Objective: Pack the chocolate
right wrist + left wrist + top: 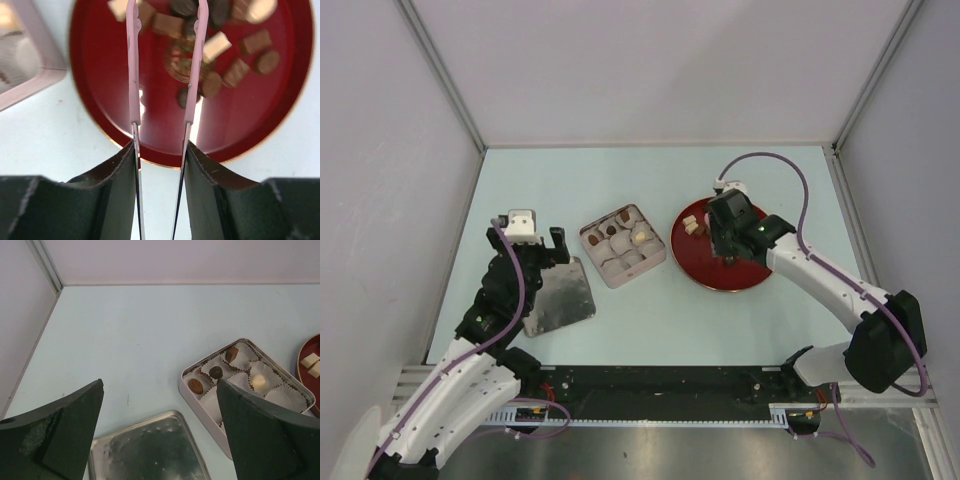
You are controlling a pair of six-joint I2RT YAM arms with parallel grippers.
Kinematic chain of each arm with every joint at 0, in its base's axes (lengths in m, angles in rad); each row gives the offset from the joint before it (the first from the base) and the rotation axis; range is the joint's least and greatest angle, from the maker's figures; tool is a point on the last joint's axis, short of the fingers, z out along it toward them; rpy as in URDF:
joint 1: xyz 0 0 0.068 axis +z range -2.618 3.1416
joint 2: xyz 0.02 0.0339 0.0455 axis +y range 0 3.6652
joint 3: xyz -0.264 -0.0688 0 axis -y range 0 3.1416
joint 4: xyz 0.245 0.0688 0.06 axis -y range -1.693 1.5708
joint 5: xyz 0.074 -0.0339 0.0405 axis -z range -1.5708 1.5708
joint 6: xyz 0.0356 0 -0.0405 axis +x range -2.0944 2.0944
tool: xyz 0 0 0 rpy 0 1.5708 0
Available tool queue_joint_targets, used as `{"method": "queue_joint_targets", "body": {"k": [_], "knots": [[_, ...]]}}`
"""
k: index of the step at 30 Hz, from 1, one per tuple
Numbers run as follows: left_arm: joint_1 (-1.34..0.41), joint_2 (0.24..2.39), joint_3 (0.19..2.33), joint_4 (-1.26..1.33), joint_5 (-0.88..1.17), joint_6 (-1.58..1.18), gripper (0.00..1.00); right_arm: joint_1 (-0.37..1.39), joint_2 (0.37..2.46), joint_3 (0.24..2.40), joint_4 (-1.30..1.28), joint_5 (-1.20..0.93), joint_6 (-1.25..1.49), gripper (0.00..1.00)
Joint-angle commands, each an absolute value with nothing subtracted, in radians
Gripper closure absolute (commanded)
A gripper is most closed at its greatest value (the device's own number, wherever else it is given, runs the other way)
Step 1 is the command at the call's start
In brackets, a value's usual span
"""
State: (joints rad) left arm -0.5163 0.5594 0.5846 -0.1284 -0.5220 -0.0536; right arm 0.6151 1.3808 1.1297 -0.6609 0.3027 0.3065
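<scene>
top view / left gripper (525, 243): jaws spread wide, nothing in them, hanging over far edge of tin lid (560, 297)
top view / right gripper (730, 245): over red plate (720, 276), clamped on pink tweezers
top view / chocolate (695, 226): small heap on left part of plate; a few more pieces in square tin (640, 270)
top view / layout: tin between lid and plate on pale table (650, 322), tin just beside plate, close to lid

left wrist / left gripper (160, 385): both fingers far apart, empty, above lid (150, 450)
left wrist / tin (200, 412): white paper cups (287, 396), some empty
left wrist / chocolate (196, 386): three brown pieces and one cream piece, each in its own cup; cream chunks on plate (303, 371) at right edge

right wrist / right gripper (160, 147): fingers pressed on tweezers (132, 60), one arm under each finger
right wrist / tweezers: arms apart, reaching across plate (100, 100); tips cut off at top edge, cannot tell if they pinch a piece
right wrist / chocolate (167, 24): brown, dark and cream chunks scattered on plate, some between the tweezer arms, blurred
right wrist / tin (35, 80): corner at upper left, beside plate
</scene>
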Motion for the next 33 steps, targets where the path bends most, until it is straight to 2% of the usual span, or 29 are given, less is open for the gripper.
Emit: {"method": "queue_joint_targets", "body": {"k": [1, 12, 33], "knots": [[-0.511, 0.545, 0.584, -0.09, -0.535, -0.06, 0.0, 0.554, 1.313, 1.089, -0.699, 0.348, 0.411, 0.57], [-0.511, 0.546, 0.584, -0.091, -0.532, -0.061, 0.0, 0.48, 1.325, 1.02, -0.723, 0.295, 0.469, 0.57], [-0.511, 0.535, 0.584, -0.091, -0.532, -0.06, 0.0, 0.408, 1.46, 1.014, -0.577, 0.186, 0.483, 0.57]]}}
